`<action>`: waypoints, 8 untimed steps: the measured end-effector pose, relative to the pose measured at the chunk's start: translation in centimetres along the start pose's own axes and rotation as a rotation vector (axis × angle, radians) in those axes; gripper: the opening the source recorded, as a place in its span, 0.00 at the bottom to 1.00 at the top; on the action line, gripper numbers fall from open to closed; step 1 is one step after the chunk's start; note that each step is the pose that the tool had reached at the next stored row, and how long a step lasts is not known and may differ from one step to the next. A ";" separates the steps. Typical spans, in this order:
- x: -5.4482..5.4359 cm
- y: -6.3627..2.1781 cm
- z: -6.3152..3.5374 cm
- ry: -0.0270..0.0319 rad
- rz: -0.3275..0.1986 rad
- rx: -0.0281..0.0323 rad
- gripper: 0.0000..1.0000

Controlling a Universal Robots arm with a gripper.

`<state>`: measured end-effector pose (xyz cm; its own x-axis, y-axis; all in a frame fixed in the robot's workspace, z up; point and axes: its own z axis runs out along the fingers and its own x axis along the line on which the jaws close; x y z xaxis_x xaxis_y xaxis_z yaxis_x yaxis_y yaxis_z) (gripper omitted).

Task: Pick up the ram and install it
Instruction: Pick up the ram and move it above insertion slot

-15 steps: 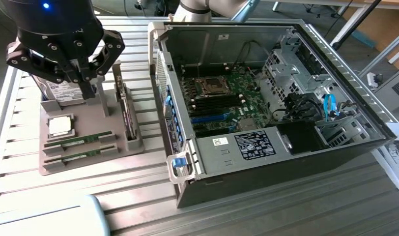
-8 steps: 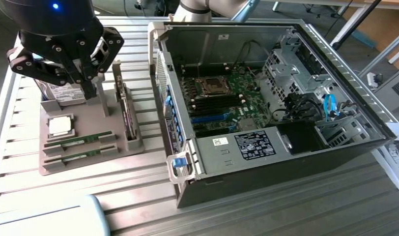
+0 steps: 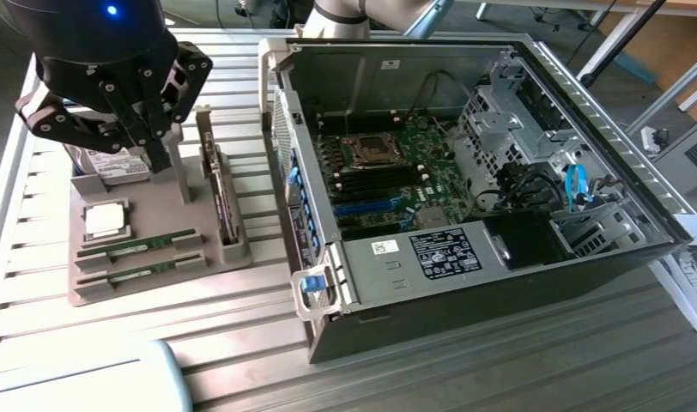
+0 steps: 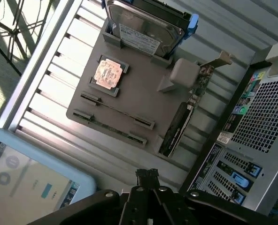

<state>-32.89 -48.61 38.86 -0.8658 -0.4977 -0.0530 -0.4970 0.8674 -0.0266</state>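
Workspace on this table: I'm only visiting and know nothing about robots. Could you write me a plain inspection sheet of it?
Surface: slatted grey metal table, carrying a grey plastic holder tray and an open black computer case.
Job's things: two long green ram sticks lie in tray slots, untouched.
Clutter: square silver processor chip, silver hard drive and upright expansion card on the tray; light-blue-edged tablet.
Grippers: black gripper raised over the tray, fingers shut, empty.
Cables: blue cable inside the case.
Surroundings: brown wooden furniture beyond the table.
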 end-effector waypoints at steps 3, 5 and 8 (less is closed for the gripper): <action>0.0 0.00 0.03 -0.0016 -0.054 -0.0029 0.11; 0.0 0.00 0.04 -0.0024 -0.087 -0.0046 0.11; 0.0 0.01 0.06 -0.0035 -0.134 -0.0068 0.11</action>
<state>-32.89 -48.61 38.80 -0.7915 -0.6088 -0.0529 -0.6083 0.7932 -0.0269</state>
